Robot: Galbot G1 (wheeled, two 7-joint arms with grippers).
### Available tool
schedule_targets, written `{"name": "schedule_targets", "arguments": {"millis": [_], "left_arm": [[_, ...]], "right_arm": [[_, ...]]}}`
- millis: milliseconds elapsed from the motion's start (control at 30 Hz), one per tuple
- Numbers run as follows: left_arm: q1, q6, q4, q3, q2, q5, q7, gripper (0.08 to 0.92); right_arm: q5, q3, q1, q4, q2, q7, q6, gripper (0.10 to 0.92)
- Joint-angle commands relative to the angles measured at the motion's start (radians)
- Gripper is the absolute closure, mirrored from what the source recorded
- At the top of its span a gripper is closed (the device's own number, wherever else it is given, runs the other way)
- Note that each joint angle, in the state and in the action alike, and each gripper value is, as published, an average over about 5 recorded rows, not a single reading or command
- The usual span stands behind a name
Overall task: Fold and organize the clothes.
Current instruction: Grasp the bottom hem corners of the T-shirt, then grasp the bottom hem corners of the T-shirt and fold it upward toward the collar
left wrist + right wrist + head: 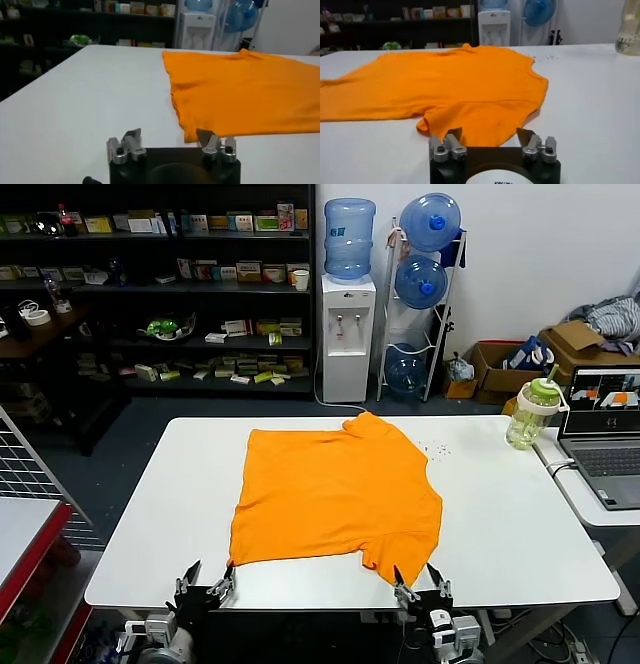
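Left gripper [205, 577] and right gripper [421, 580] look alike: black housings; silver-grey metal finger mounts with dark screws; pointed dark fingertips [132, 134]; white disc with lettering under the right gripper's base.

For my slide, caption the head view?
Both open grippers, left and right, flank orange T-shirt at table edge.

soft matt orange cloth t-shirt [335, 494] on smooth white table [500, 524].

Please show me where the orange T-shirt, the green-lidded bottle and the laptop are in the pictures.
orange T-shirt [335, 494]: head view, middle of the flat body fabric.
green-lidded bottle [529, 419]: head view, its clear body below the lid.
laptop [612, 461]: head view, on the keyboard.
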Motion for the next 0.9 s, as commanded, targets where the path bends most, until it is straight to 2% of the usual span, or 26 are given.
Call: {"name": "schedule_targets", "arguments": {"millis": [33,367,567,667,900], "left_arm": [[-0.024,0.011,0.024,0.010,-0.002,-0.005,-0.002,0.376],[-0.022,0.012,0.023,0.027,-0.013,0.010,0.002,0.662],[-0.020,0.011,0.008,0.032,-0.009,0.010,0.007,0.835],[-0.016,0.008,-0.010,0.035,-0.007,0.004,0.013,0.897],[0.026,0.007,-0.101,0.031,0.001,-0.014,0.002,0.910]], "right_arm": [[-0.006,-0.008,-0.002,-0.007,-0.001,0.006,-0.014,0.492],[-0.006,0.000,-0.025,0.008,0.000,0.011,-0.012,0.778],[0.000,0.006,-0.047,0.041,-0.007,0.010,0.008,0.902],[0.003,0.010,-0.061,0.060,-0.012,0.013,0.021,0.902],[0.029,0.025,-0.138,0.163,-0.049,0.027,0.049,0.902]]}}
